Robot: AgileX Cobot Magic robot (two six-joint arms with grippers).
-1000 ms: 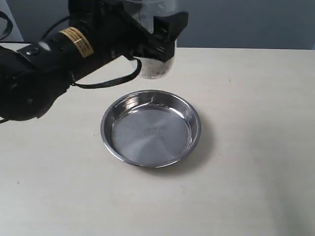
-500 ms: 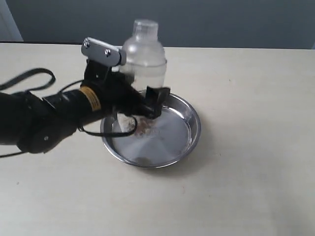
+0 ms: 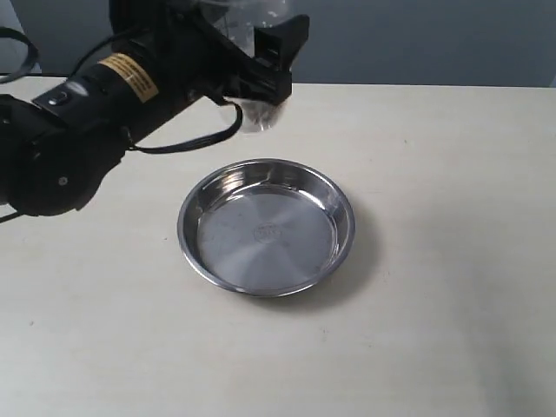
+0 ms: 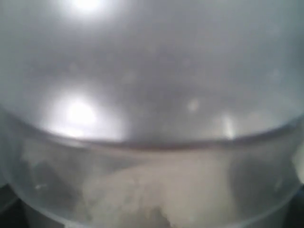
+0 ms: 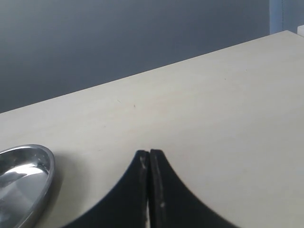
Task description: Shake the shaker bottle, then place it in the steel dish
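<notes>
pale tabletop (image 3: 452,287) under a grey-blue wall (image 3: 417,39): the left gripper (image 3: 263,69) clamps the shaker bottle (image 3: 257,117) and holds it aloft, behind the steel dish (image 3: 261,252) as the exterior view sees it and well clear of its rim, the bottle's top cut off at the frame's edge. the bottle shows blurred there and fills the left wrist view, whitish contents heaped against its wall, so the shaking looks to be under way. the dish lies bare at mid-table, and the setting-down is not yet done. the right gripper (image 5: 149,190) hangs over the table near the dish, its fingers pressed together on nothing, taking no part.
</notes>
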